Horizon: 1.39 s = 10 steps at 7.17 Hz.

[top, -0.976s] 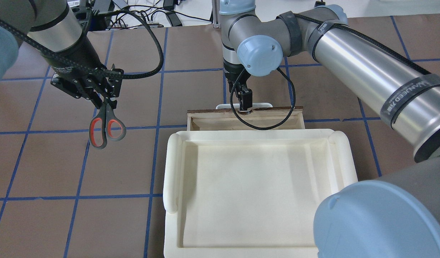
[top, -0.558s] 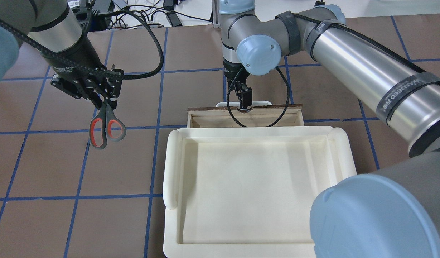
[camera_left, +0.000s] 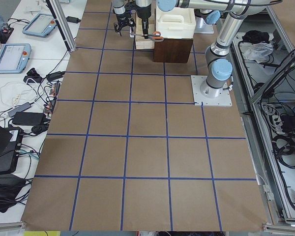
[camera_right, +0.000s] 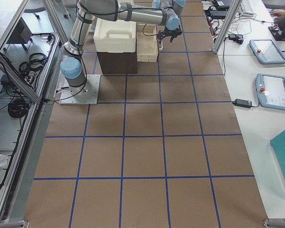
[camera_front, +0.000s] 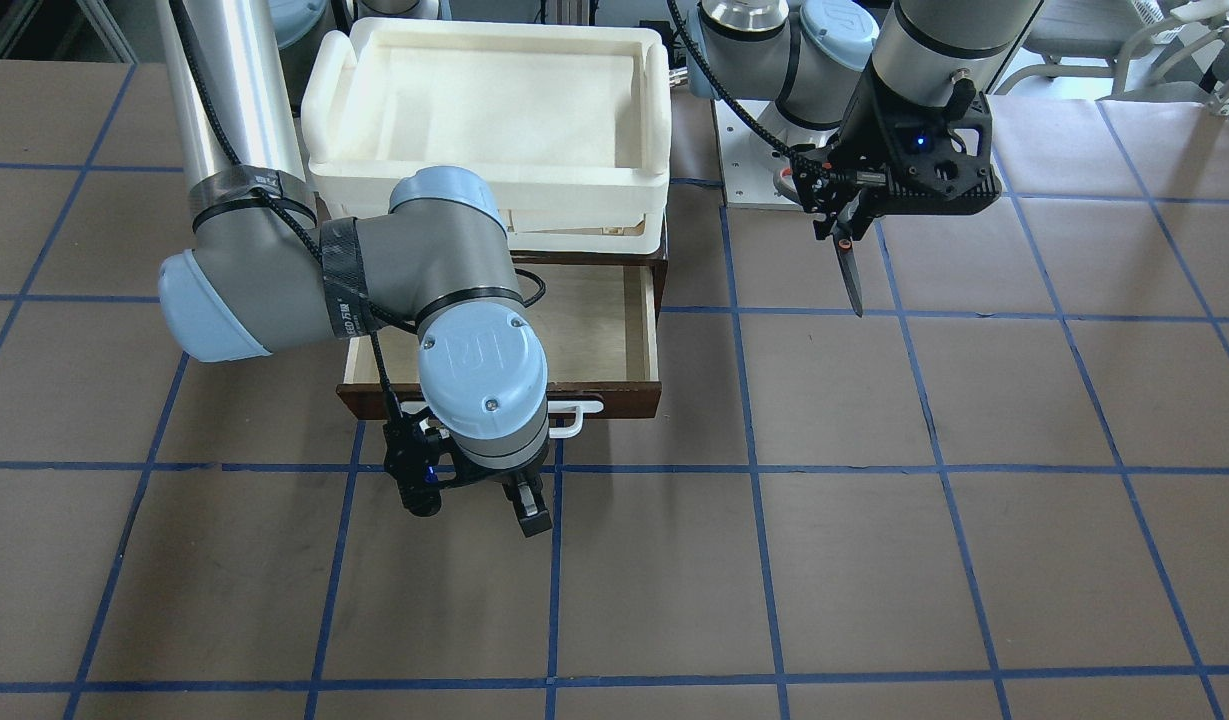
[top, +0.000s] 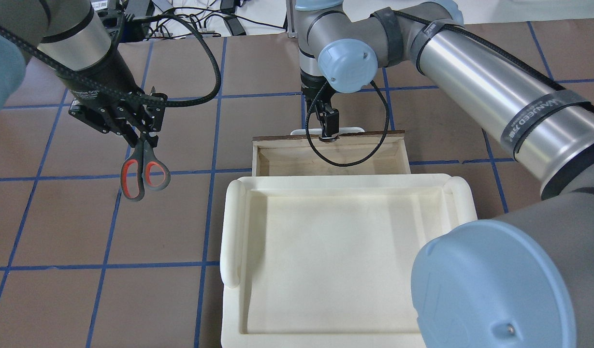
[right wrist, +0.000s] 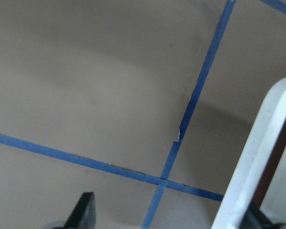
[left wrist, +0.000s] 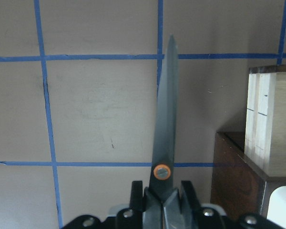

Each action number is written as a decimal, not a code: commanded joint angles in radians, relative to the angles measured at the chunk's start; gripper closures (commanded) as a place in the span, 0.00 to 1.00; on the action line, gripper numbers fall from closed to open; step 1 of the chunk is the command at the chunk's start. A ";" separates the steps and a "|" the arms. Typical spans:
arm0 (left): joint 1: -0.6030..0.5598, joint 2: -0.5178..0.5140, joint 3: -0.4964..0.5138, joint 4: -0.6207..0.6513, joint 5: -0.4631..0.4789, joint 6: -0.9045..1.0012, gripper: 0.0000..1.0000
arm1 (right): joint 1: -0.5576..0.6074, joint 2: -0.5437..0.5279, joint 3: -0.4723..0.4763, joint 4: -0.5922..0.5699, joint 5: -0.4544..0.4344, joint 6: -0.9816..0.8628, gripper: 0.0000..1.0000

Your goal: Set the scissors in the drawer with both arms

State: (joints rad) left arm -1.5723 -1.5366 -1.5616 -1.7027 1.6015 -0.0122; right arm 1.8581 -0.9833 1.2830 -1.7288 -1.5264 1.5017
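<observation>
Left gripper (top: pixel 141 141), clamped on scissors (top: pixel 140 162), should carry them over the drawer (camera_front: pixel 614 330) only once right gripper (top: pixel 328 133), jaws apart, clears the handle (camera_front: pixel 582 410).

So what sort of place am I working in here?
Most likely a robotics lab test cell. The table is papered brown and gridded in blue tape, teach pendants lie on the side bench, and aluminium frame posts stand at the table's edge.
</observation>
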 commanded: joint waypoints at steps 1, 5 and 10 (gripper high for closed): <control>0.000 0.000 0.000 0.000 0.000 0.000 0.97 | -0.010 0.006 -0.008 0.000 -0.001 -0.018 0.00; 0.000 0.000 0.000 0.000 -0.002 0.000 0.97 | -0.020 0.035 -0.054 0.000 0.002 -0.032 0.00; 0.000 -0.002 -0.003 0.002 0.000 0.053 0.97 | -0.020 0.048 -0.065 -0.003 0.009 -0.069 0.00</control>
State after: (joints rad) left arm -1.5723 -1.5370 -1.5640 -1.7017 1.6009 0.0069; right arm 1.8377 -0.9364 1.2187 -1.7311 -1.5213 1.4370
